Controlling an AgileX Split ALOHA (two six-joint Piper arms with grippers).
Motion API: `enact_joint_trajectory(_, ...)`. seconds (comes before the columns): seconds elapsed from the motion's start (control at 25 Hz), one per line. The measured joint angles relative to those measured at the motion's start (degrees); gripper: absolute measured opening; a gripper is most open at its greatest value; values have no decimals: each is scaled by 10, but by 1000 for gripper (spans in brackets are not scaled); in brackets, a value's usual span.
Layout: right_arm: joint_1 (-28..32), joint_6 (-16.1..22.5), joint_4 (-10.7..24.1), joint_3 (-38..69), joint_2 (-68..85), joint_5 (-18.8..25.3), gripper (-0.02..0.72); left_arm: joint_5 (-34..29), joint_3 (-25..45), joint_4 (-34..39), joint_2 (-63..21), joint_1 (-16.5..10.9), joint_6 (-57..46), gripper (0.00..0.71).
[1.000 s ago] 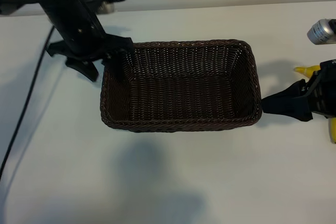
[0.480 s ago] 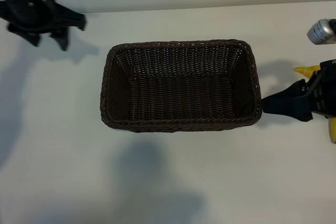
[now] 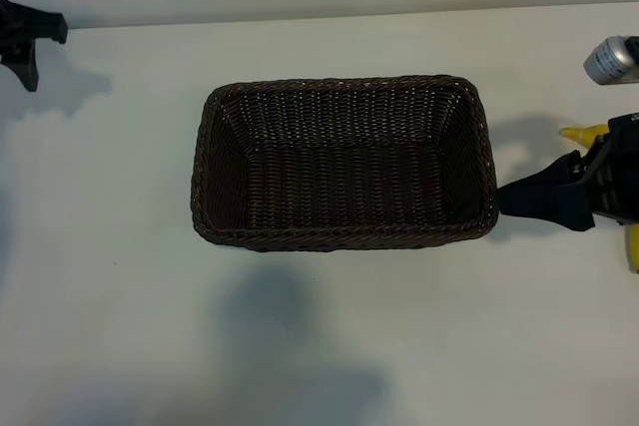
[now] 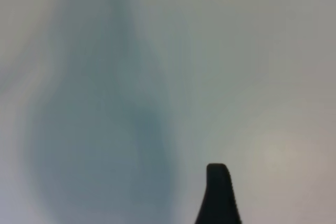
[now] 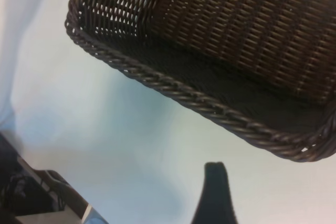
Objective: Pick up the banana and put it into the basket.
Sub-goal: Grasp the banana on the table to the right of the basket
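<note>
The dark brown woven basket [image 3: 342, 162] stands empty in the middle of the white table, and its braided rim [image 5: 199, 100] crosses the right wrist view. Of the banana, only a yellow tip [image 3: 582, 134] and a second yellow bit [image 3: 633, 246] show at the right edge; the rest lies hidden under my right arm. My right gripper [image 3: 514, 197] points at the basket's right end, just clear of it and open, with one black fingertip [image 5: 215, 182] over bare table. My left gripper [image 3: 28, 39] is open at the far back left corner, its fingertip [image 4: 218, 192] above blank table.
A silver cylinder [image 3: 611, 59] sits at the right edge behind the right arm. Bare white table [image 3: 319, 346] stretches in front of the basket and to its left. The table's back edge [image 3: 319, 15] runs along the top of the exterior view.
My left arm has swung away from the basket's left end to the back left corner, nearly out of view. The right arm, basket and banana have not moved.
</note>
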State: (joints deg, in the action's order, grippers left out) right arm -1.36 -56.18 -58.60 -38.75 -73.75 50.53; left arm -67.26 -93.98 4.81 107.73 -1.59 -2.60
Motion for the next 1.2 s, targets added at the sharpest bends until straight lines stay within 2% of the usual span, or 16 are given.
enact_joint_trajectory(0.2,0,0,0,0,0,-1,563,0,27,-28,-58,5,22,567)
enact_joint_trajectory(0.4,0,0,0,0,0,-1,563,-1,105,-29,-145,5,26,567)
enact_joint_trajectory(0.84,0,0,0,0,0,0,563,-1,331,-30,-407,5,29,567)
enact_joint_trajectory(1.08,0,0,0,0,0,0,563,4,478,-31,-579,5,29,567)
enact_joint_trajectory(1.2,0,0,0,0,0,0,563,27,545,-35,-681,5,29,567)
